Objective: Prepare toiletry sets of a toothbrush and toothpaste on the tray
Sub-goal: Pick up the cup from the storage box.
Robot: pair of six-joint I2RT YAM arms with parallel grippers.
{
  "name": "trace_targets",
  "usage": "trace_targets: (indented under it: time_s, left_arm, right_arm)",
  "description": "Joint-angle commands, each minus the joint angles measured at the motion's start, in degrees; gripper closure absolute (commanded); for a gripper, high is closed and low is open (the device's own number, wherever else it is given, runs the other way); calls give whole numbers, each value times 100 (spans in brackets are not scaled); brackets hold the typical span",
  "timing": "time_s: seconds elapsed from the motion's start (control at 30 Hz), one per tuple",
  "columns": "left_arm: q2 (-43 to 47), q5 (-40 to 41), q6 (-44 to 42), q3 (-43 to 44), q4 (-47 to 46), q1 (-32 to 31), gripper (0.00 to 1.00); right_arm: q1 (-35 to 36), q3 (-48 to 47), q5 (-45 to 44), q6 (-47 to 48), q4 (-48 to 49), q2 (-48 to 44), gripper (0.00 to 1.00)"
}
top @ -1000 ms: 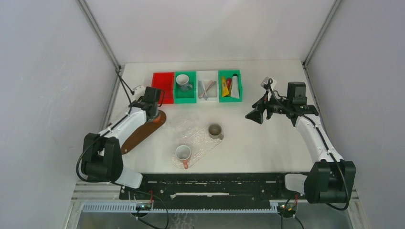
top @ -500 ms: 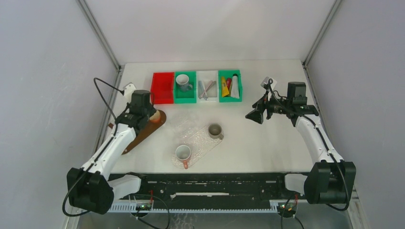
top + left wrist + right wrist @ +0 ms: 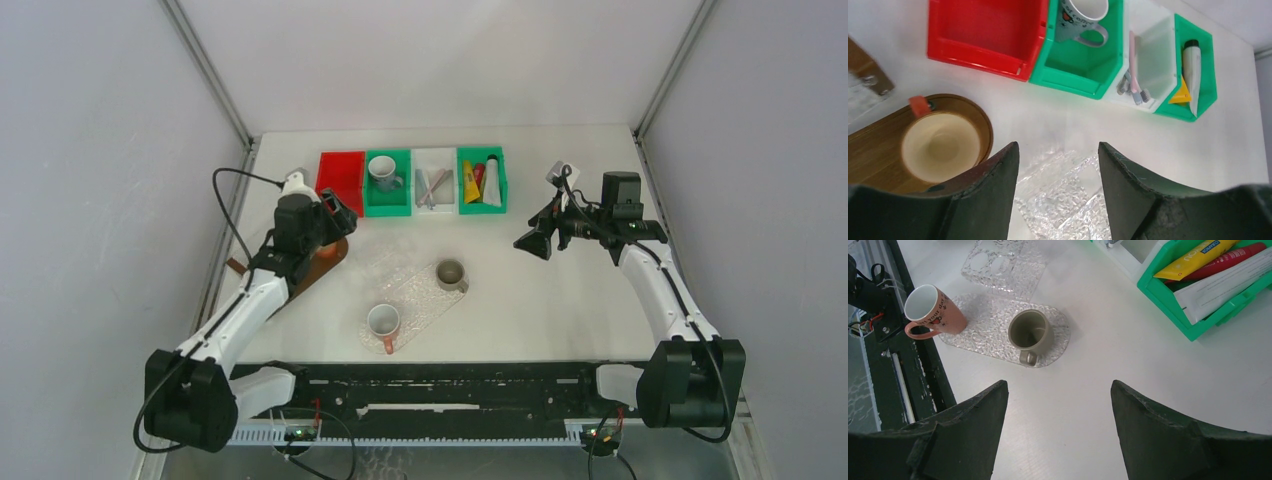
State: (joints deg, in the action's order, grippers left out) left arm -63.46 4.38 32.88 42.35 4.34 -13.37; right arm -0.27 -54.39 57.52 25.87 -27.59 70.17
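Left gripper [image 3: 335,212] has swung off the wooden tray [image 3: 285,287] toward the far edge. It now hangs just short of the bins, fingers apart and empty. The right gripper [image 3: 532,245] has not shifted. It hovers toward the right edge, fingers also wide apart and holding nothing. Only the left looks poised to reach into the bins.

There are two trays: the wooden one by the left edge and the clear tray [image 3: 418,297] mid-desk. Either could be the one meant.

Four bins line the far edge: red bin [image 3: 340,185], left green bin [image 3: 388,210], white bin [image 3: 433,152] and right green bin [image 3: 482,210].

There are four cups. The cream cup [image 3: 940,145] is on the wooden tray, and the pink cup [image 3: 383,322] and olive cup [image 3: 450,273] are on the clear one. The grey mug [image 3: 382,170] is in the left green bin. Those on trays stand upright, probably so each can take a brush and a tube.

Three tubes [image 3: 1220,282], yellow, red and white, lie in the right green bin. The brushes [image 3: 1133,60] lie crossed in the white bin. I count at least two, perhaps three. No tube or brush is on a tray yet.
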Motion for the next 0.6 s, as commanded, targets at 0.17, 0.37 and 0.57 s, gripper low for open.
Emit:
trace_targets:
  time_s: [0.17,0.37,0.57]
  left_arm:
    - [-1514,-1420,-213,1278,-952,20,35]
    - [-2605,-1569,-206,2600,-674,15,35]
    - [-3667,-1428,-483,4264,230,-34,34]
  right_arm:
    - [19,-10,102,95,202,-170,17]
    - [2,-10,80,111,202,-190,17]
    - [-34,-15,91,103,210,-230,17]
